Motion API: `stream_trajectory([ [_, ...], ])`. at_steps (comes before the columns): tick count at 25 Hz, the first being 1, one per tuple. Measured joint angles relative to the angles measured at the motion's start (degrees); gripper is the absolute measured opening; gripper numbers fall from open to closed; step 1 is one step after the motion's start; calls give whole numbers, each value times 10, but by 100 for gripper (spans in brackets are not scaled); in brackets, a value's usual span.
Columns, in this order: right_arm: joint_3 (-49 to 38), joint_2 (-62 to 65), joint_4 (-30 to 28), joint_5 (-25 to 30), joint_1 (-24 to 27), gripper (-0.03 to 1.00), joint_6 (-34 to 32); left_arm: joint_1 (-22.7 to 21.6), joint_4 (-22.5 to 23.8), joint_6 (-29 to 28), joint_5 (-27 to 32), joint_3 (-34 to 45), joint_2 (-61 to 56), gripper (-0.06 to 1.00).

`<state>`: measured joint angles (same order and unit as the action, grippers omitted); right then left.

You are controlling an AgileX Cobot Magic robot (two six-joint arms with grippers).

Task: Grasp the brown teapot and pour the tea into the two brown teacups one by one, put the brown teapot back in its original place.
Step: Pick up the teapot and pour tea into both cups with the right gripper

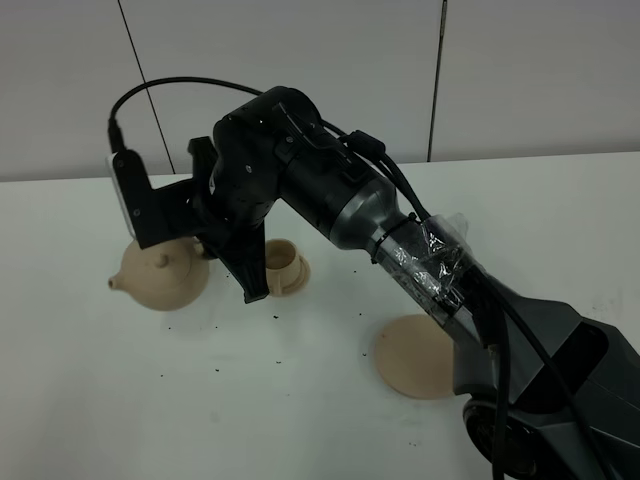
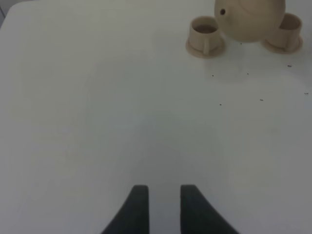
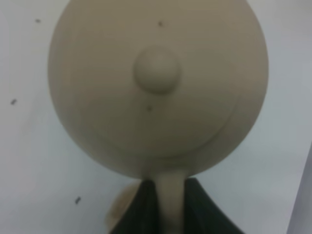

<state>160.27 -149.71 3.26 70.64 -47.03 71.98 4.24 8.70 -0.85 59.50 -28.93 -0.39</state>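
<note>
The brown teapot (image 1: 160, 280) is at the left of the table, spout pointing left. My right gripper (image 1: 215, 255) reaches across the middle and is shut on its loop handle. The right wrist view looks straight down on the lid knob (image 3: 157, 70), with the fingers (image 3: 146, 209) clamping the handle. One brown teacup (image 1: 283, 268) stands on its small saucer just right of the teapot. In the left wrist view the teapot (image 2: 251, 19) sits between both teacups (image 2: 204, 34) (image 2: 287, 31), far from my left gripper (image 2: 163, 204), which is open and holds nothing.
A flat round tan saucer (image 1: 420, 355) lies alone on the white table (image 1: 250, 400), right of centre beside the right arm's base. Small dark specks are scattered on the tabletop. A grey panelled wall runs behind the table.
</note>
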Motion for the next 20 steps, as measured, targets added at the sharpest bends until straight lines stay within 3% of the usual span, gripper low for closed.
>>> stream_trajectory([
  [6, 0, 0, -46, 0, 4, 10, -123, 0, 0, 0, 0, 0, 0, 23],
  [20, 0, 0, -33, 2, 4, 10, -381, 0, 0, 0, 0, 0, 0, 23],
])
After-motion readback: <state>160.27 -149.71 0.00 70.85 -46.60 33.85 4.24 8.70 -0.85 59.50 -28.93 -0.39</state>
